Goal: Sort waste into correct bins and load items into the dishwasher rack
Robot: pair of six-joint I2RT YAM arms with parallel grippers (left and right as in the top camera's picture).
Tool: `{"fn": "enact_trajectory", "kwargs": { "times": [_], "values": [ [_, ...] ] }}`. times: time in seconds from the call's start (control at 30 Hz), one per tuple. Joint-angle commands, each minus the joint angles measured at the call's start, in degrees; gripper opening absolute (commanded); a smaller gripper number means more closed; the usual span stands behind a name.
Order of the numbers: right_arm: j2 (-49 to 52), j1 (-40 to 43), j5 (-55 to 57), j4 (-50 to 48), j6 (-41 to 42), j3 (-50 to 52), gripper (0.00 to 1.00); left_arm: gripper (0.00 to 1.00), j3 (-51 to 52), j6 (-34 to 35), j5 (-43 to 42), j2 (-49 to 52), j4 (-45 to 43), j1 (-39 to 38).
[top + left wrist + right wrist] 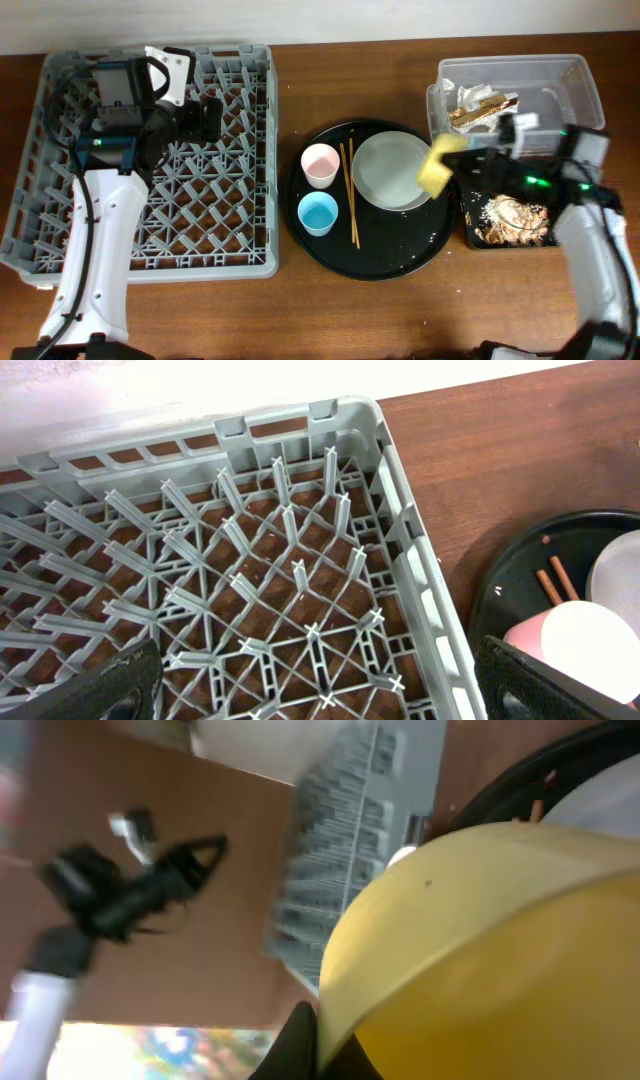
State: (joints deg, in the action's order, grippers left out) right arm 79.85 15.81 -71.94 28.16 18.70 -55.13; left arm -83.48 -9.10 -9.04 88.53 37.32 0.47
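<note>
While the brown tabletop (330, 310) carries the lot, the big grey dishwasher rack (235, 215) takes up its left side. The left fingers (212, 115) hang over the rack's upper right part, spread wide apart, and the left wrist view shows one dark tip at each lower corner with lattice between them. Centre stage is the round black tray (400, 255), and far right at the back stands the clear tub (570, 85), with crumpled white paper and a brown-gold wrapper (480, 105) inside. On the round tray's right half lies the pale plate (385, 170). Just right of that tray sits the shallow black tray (466, 215), with tan food scraps (510, 215) heaped in it. Now the yellow bowl (440, 165): it is tipped on edge at the plate's right rim, and the right fingers (300, 1045) are clamped on it, one dark finger showing under its rim. Left of the plate, the pink cup (320, 163) stands behind the blue cup (318, 212), both upright and mouths up. The wooden chopsticks (351, 195) lie side by side between cups and plate.
</note>
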Motion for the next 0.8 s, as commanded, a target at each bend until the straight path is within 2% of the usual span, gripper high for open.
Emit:
{"fn": "enact_trajectory", "kwargs": {
  "times": [0.0, 0.07, 0.1, 0.2, 0.37, 0.43, 0.47, 0.57, 0.67, 0.77],
  "values": [
    [-3.0, -13.7, 25.2, 8.1, 1.7, -2.8, 0.04, 0.99, -1.0, 0.5, -0.6, 0.3, 0.1, 0.2],
    [-2.6, -19.5, 34.8, 13.7, 1.7, -2.9, 0.04, 0.99, -1.0, 0.5, -0.6, 0.3, 0.1, 0.2],
    [-1.9, -25.3, 41.9, 17.8, 1.8, -2.9, 0.04, 0.99, -1.0, 0.5, -0.6, 0.3, 0.1, 0.2],
    [1.2, -35.1, 56.7, 21.2, 5.4, -2.9, 0.04, 0.99, -1.0, 0.5, -0.6, 0.3, 0.1, 0.2],
    [9.8, -38.5, 60.4, 20.5, 5.8, -2.9, 0.06, 0.99, -1.0, 0.5, -0.6, 0.3, 0.1, 0.2],
    [11.6, -38.5, 60.0, 19.8, 5.6, -3.0, 0.15, 0.99, -1.0, 0.5, -0.6, 0.3, 0.1, 0.2],
    [11.6, -38.5, 60.0, 19.8, 5.5, -3.2, 0.25, 0.99, -1.0, 0.5, -0.6, 0.3, 0.1, 0.2],
    [11.6, -38.5, 59.8, 21.6, 4.1, -5.2, 0.44, 0.99, -1.0, 0.5, -0.6, 0.3, 0.1, 0.2],
    [11.6, -38.4, 59.7, 24.5, 4.0, -11.9, 0.49, 0.99, -1.0, 0.5, -0.6, 0.3, 0.1, 0.2],
    [11.6, -38.3, 56.9, 24.1, 4.1, -20.3, 0.67, 0.99, -1.0, 0.5, -0.6, 0.3, 0.1, 0.2]
  ]
}}
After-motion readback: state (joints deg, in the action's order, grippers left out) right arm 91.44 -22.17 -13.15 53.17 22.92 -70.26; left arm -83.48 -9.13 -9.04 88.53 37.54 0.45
